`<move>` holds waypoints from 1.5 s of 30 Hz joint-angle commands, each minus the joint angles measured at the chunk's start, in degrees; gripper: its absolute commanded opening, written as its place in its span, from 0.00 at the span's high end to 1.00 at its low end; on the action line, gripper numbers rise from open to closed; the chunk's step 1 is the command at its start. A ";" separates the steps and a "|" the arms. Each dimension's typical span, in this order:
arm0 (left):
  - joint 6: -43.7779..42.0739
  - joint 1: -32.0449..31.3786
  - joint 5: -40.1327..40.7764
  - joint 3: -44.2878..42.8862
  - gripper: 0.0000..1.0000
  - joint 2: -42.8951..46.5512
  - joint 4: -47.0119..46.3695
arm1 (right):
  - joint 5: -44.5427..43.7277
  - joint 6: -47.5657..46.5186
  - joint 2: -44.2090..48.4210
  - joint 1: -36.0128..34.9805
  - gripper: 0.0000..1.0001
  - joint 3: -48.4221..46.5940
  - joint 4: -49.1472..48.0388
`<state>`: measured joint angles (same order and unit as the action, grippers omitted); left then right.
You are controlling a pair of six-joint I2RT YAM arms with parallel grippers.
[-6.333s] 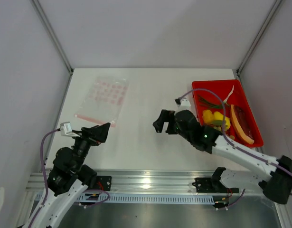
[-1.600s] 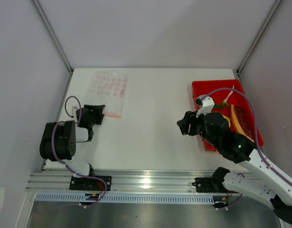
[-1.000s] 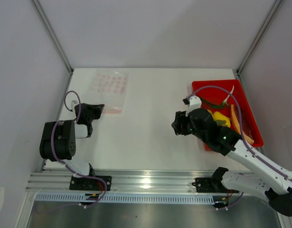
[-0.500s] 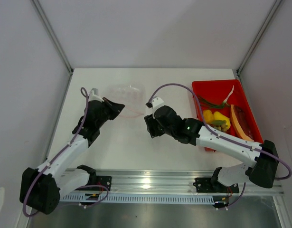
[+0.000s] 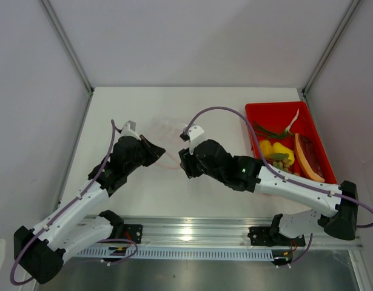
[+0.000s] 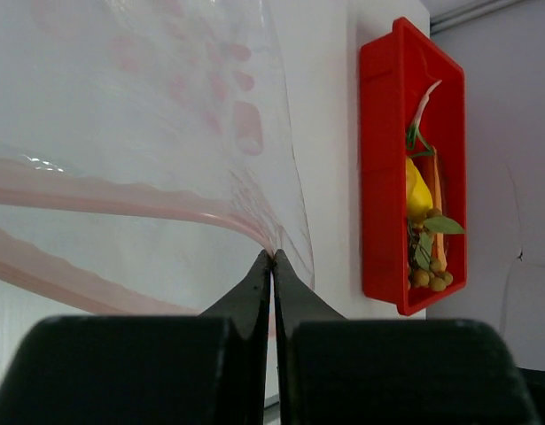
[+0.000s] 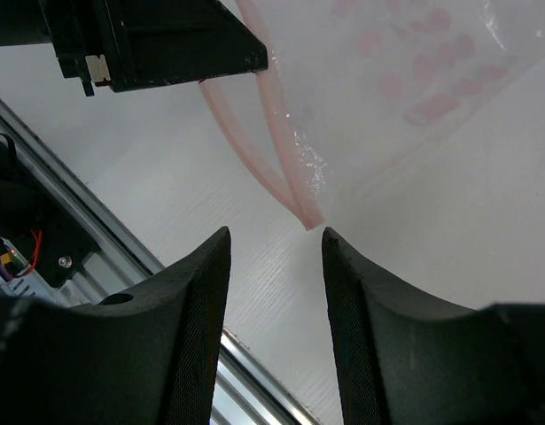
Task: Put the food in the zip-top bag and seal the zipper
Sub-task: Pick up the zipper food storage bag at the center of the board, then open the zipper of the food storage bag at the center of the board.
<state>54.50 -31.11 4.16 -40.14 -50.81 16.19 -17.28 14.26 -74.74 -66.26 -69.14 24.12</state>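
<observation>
The left gripper [image 5: 154, 151] is closed, its two fingers pressed together on the mouth edge of the zip-top bag [image 5: 165, 129]. In the left wrist view, the fingertips of the left gripper [image 6: 272, 266] meet where the zipper [image 6: 121, 205] strips converge. The zip-top bag [image 6: 148, 124] rises from that point as a clear sheet printed with pink dots.

In the top view, the zip-top bag is near the table centre, raised off the surface at its near edge. The left gripper is at 8 o'clock of it and the right gripper [image 5: 185, 165] at 5 o'clock.

The right gripper [image 7: 275, 241] has its jaws apart. In the right wrist view, the end of the zipper [image 7: 274, 155] sits just ahead of the gap between the fingers, touching neither.

The red tray [image 5: 277, 108] stands at 3 o'clock of the zip-top bag, well apart from it. It holds the food:
- yellow peppers [image 5: 275, 150]
- grape bunch [image 5: 282, 159]
- green onion [image 5: 270, 130]
- melon slice [image 5: 308, 160]
</observation>
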 commanded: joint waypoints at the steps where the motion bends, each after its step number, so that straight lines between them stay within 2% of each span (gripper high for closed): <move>1: 0.78 -2.19 -1.44 -2.92 0.99 1.06 1.13 | -2.14 -1.34 -0.23 -2.11 0.52 -2.31 -2.85; 6: 2.10 -3.60 -3.72 -3.01 0.99 2.64 1.83 | -6.00 -5.98 -2.16 -4.40 0.49 -0.91 -6.18; 16: 3.77 -4.31 -7.49 -2.58 0.99 6.68 3.94 | -7.51 -10.04 -5.59 -5.72 0.39 -0.47 -8.03; 30: 7.90 -4.31 -11.72 -1.26 0.99 7.83 2.62 | -10.76 -10.13 -9.72 -5.81 0.41 2.34 -11.11; 35: 9.13 -4.39 -11.99 -1.08 0.99 7.39 2.36 | -14.71 -10.48 -9.98 -6.43 0.48 4.10 -12.61; 38: 9.48 -4.31 -11.90 -1.08 0.99 6.95 2.62 | -15.76 -11.18 -9.64 -6.95 0.58 4.37 -13.13; 41: 9.75 -4.39 -12.42 -1.08 0.99 6.51 2.62 | -16.91 -11.62 -9.72 -7.31 0.65 4.37 -13.48; 44: 10.19 -4.31 -12.78 -1.08 0.90 6.51 2.36 | -17.61 -11.54 -10.25 -7.31 0.84 4.28 -13.40; 45: 10.27 -4.31 -12.60 -1.17 0.87 6.68 2.53 | -17.79 -11.36 -10.25 -7.31 0.87 4.37 -13.48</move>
<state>63.44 -35.11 -6.94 -40.73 -44.40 20.18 -32.14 2.76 -84.49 -73.25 -64.60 13.45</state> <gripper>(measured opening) 0.116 0.160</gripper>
